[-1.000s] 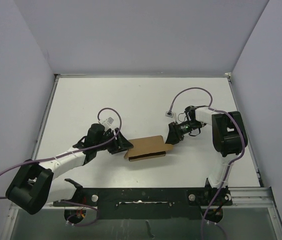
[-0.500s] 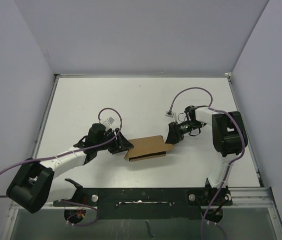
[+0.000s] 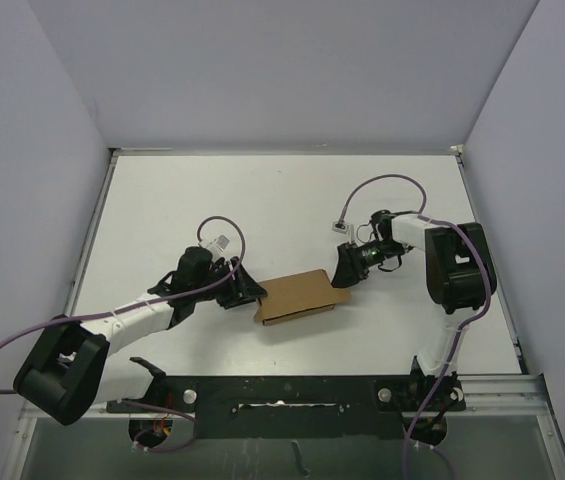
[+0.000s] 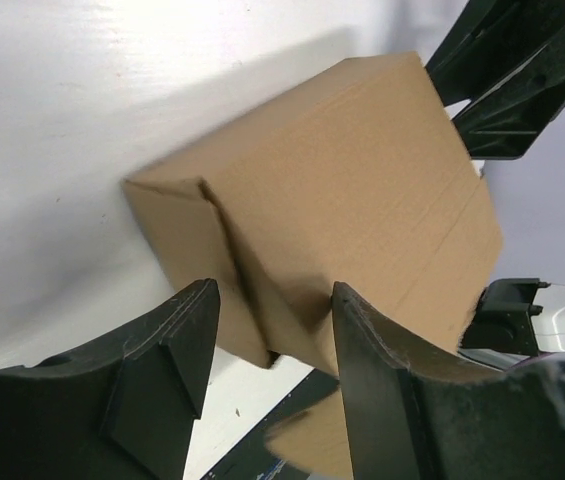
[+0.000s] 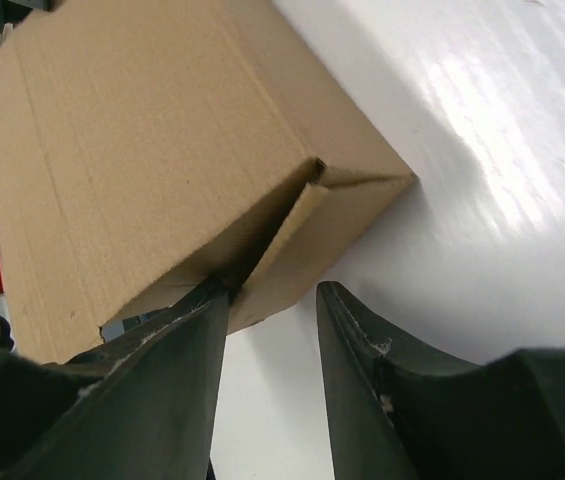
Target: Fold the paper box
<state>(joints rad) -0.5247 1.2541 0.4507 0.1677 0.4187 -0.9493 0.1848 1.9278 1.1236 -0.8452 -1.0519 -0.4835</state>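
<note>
White table [image 3: 262, 200], brown paper box [image 3: 297, 297] lying near its middle between my two arms, long axis running left to right, right end angled slightly away, my left gripper [image 3: 254, 296] spread astride its left end, my right gripper [image 3: 340, 279] spread at its right-end flap.

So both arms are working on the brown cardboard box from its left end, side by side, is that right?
Not quite. The arms are at opposite ends, not side by side: in the top view the left gripper meets the left end of the brown cardboard box and the right gripper its right end.
</note>
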